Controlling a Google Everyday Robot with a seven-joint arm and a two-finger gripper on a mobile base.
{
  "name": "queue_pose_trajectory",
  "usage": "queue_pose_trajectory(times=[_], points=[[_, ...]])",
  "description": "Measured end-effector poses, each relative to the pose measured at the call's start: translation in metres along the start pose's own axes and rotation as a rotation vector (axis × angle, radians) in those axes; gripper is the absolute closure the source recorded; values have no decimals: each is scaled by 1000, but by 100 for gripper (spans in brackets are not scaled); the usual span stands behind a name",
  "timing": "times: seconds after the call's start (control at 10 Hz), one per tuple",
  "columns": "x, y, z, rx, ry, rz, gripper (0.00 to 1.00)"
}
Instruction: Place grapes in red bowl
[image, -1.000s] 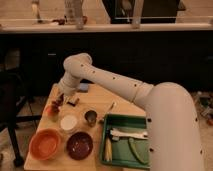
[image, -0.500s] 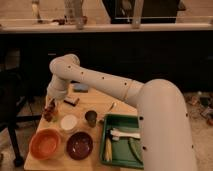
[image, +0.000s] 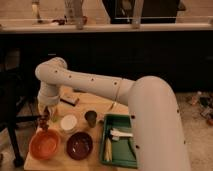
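Note:
My gripper (image: 46, 115) hangs from the white arm over the table's left side. It is shut on the grapes (image: 45, 120), a small dark reddish bunch held just above the far rim of the red bowl (image: 44, 144). The orange-red bowl stands at the table's front left corner, and its pale inside holds nothing that I can see. The fingers themselves are mostly hidden by the wrist and the grapes.
A dark maroon bowl (image: 79, 145) stands right of the red bowl. A small white bowl (image: 68, 122) and a metal cup (image: 91, 118) stand behind them. A green tray (image: 120, 140) with utensils lies at the right. A dark flat object (image: 70, 100) lies at the back.
The arm has swung left and forward with the grapes, from the table's back left part to just above the red bowl's far rim.

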Motion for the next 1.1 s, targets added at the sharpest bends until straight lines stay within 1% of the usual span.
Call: queue_pose_trajectory(times=[0.2, 0.4, 0.9, 1.0, 1.1], points=[[-13, -2, 9, -45, 10, -37, 88], [-20, -4, 16, -67, 12, -56, 88], [-18, -3, 15, -66, 14, -51, 88], [-18, -3, 15, -63, 11, -49, 88], [-17, 1, 19, -58, -3, -46, 88]])
